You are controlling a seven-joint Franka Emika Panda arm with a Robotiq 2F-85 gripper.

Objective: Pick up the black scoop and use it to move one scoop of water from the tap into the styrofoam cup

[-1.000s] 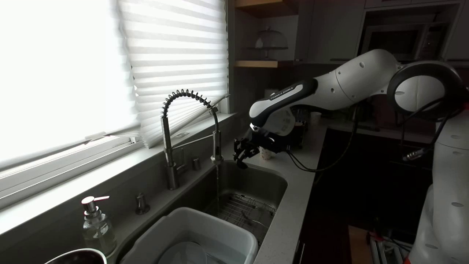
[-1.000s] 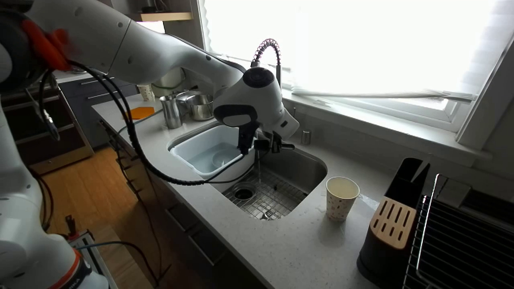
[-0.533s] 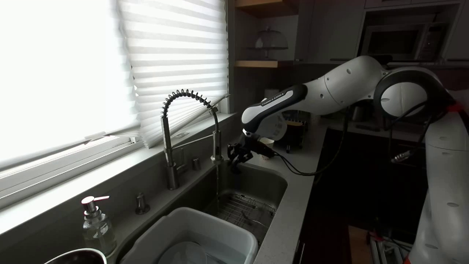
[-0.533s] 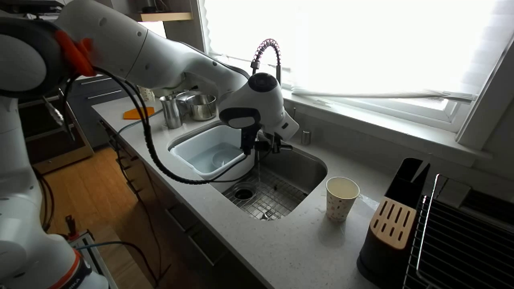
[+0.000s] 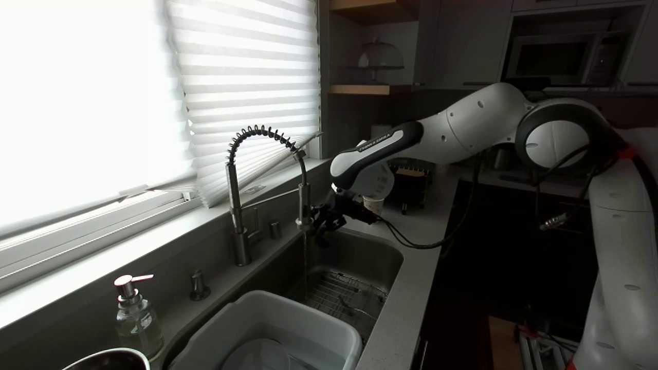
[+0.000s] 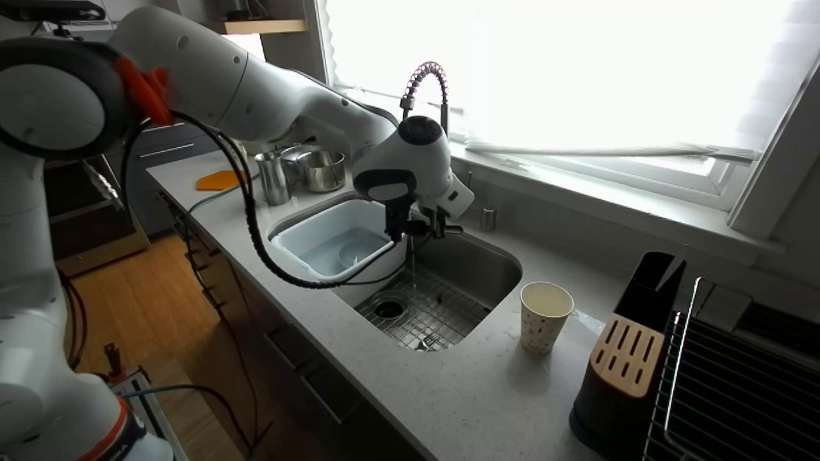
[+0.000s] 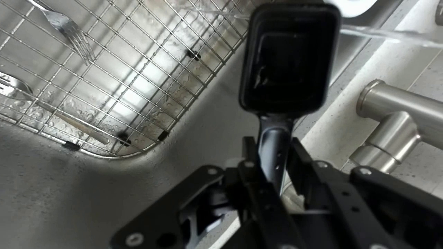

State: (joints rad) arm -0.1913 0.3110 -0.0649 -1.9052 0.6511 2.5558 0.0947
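Fingers (image 7: 300, 159), black and jointed, found pinching the short handle of the glossy black scoop (image 7: 289, 69) with the squarish bowl, one finger to each flank. I judge the handle hold deliberate: it puts the bowl out ahead and my joints back from the wet. In the wrist view the bowl's hollow faces me; a small glint shows inside, but whether it is water I cannot tell. In an exterior view I am just right of the spray head of the tall chrome tap (image 5: 234, 195) with the coiled-spring neck; contact cannot be confirmed. The white plastic tub (image 5: 288, 318) takes up the near end of the grey steel sink (image 5: 365, 257) there, which leaves the far end for my work. The thin, clear water stream (image 5: 305, 257) is running, and the wrist view shows it passing behind the bowl, so catching it looks to be the step in hand, not yet done. The cream, colour-flecked tapered cup (image 6: 544, 317), taken as the task's styrofoam cup though its material is unverified, stands upright on the pale speckled counter (image 6: 448, 384) just right of the sink, presumably to keep the carry short. Writing: "FRANKA EMIKA" on the white-and-black arm segment (image 5: 372, 151); no label legible on the clear pump bottle (image 5: 139, 329), near left.
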